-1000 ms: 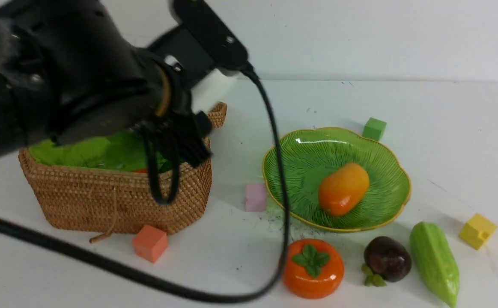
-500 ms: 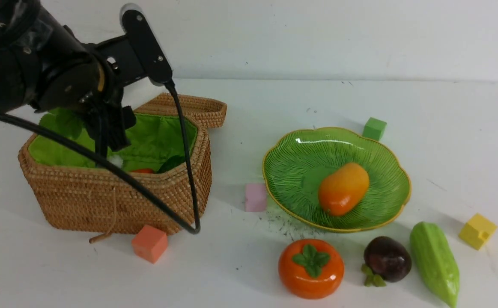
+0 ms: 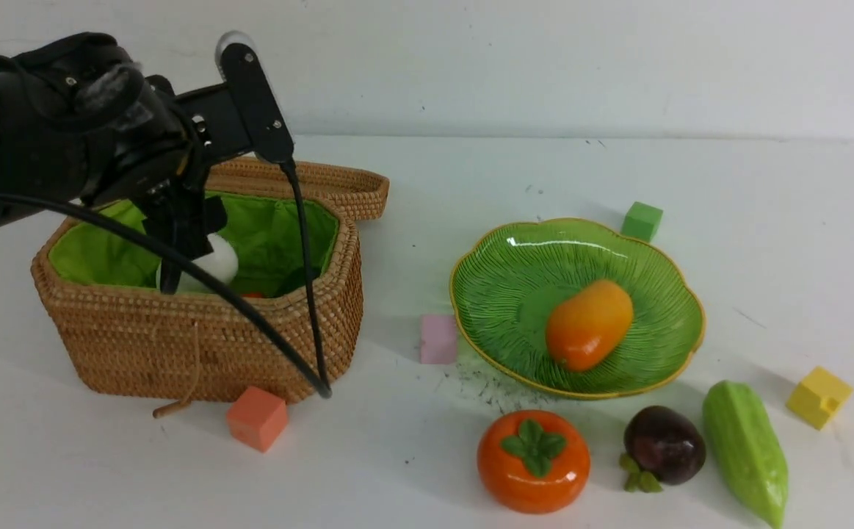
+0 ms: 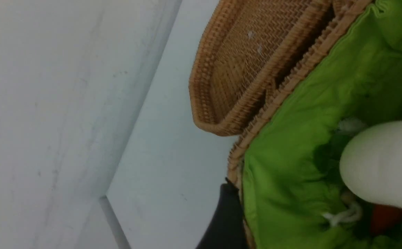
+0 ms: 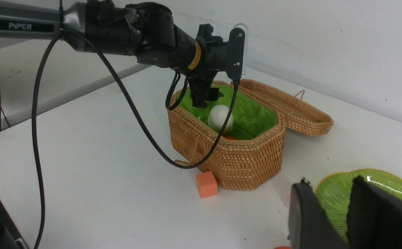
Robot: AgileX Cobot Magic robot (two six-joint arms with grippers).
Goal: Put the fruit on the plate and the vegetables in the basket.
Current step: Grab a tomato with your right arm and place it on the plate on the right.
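Note:
My left gripper [image 3: 186,253] hangs inside the open wicker basket [image 3: 199,345], jaws spread wide. The white radish [image 4: 377,162] lies on the green lining against one finger only, over a bit of orange carrot [image 4: 382,218]. The green plate [image 3: 515,257] holds the mango [image 3: 588,323]. In front of the plate sit the persimmon [image 3: 533,459], the mangosteen [image 3: 664,443] and the bitter gourd [image 3: 746,448]. My right gripper [image 5: 330,181] hovers high up, well away from the plate, slightly open and empty; it is outside the front view.
The basket's lid [image 3: 324,184] lies flipped back behind it. Small cubes are scattered about: orange [image 3: 256,417] in front of the basket, pink [image 3: 438,339] beside the plate, green [image 3: 642,221] behind it, yellow [image 3: 818,397] at the far right. The left arm's cable [image 3: 302,294] drapes over the basket front.
The left arm swung left from close to the camera and went down into the basket. Its jaws widened, and the radish now shows lying loose beside them.

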